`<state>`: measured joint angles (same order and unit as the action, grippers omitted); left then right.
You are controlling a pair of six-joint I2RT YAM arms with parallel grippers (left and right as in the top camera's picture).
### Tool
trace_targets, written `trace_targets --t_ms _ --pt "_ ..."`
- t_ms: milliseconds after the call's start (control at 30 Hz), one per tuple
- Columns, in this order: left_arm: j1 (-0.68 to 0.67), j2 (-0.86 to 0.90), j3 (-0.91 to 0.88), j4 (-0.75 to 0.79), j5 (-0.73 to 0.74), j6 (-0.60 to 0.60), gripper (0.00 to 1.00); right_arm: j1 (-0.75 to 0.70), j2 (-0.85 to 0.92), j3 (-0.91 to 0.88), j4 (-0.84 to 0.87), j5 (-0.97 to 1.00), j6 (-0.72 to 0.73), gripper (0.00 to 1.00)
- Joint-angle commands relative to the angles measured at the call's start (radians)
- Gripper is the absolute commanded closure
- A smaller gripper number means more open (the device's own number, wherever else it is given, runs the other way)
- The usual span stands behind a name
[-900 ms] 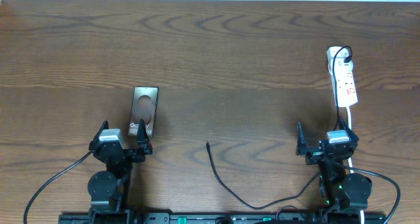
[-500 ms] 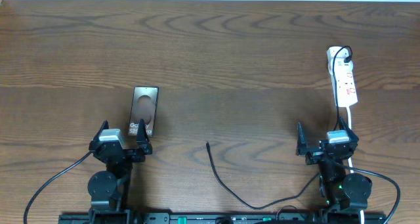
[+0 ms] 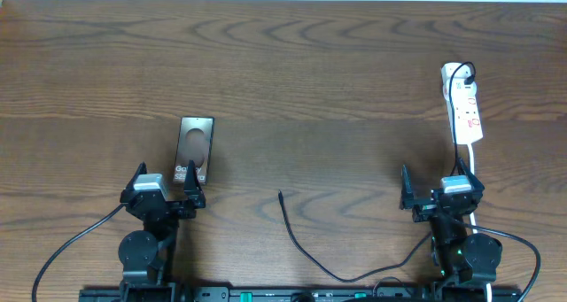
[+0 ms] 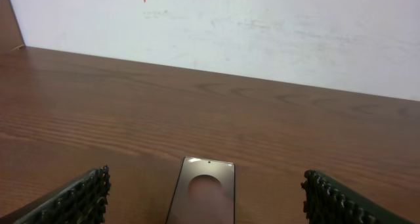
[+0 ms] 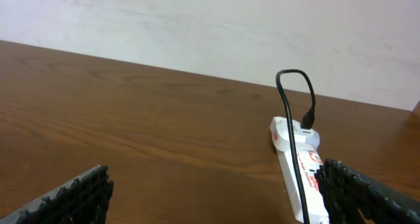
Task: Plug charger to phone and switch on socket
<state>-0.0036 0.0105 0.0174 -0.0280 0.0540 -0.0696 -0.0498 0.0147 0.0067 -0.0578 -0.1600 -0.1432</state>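
The phone (image 3: 195, 146) lies flat on the table left of centre, dark and glossy; it shows between my left fingers in the left wrist view (image 4: 203, 196). My left gripper (image 3: 164, 189) is open and empty just in front of the phone's near end. The charger cable (image 3: 297, 240) runs from the socket strip under my right arm to its small tip (image 3: 280, 194), lying loose mid-table. The white socket strip (image 3: 464, 105) lies at the far right, a black cable plugged into its far end (image 5: 298, 122). My right gripper (image 3: 440, 194) is open and empty, just in front of the strip.
The strip's white cord (image 3: 470, 157) runs toward my right arm base. A white wall (image 4: 216, 27) stands behind the table's far edge. The robots' own black wires (image 3: 75, 240) loop at the front corners.
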Motion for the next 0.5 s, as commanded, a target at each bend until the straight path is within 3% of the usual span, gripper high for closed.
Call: trace_targets --t_ms 0,467 --pt "0.003 -0.006 -0.013 -0.042 -0.002 0.017 0.08 0.006 -0.008 -0.001 -0.006 0.009 -0.011 0.01" --pt "0.003 -0.006 -0.013 -0.042 -0.002 0.017 0.08 0.006 -0.008 -0.001 -0.006 0.009 -0.011 0.01"
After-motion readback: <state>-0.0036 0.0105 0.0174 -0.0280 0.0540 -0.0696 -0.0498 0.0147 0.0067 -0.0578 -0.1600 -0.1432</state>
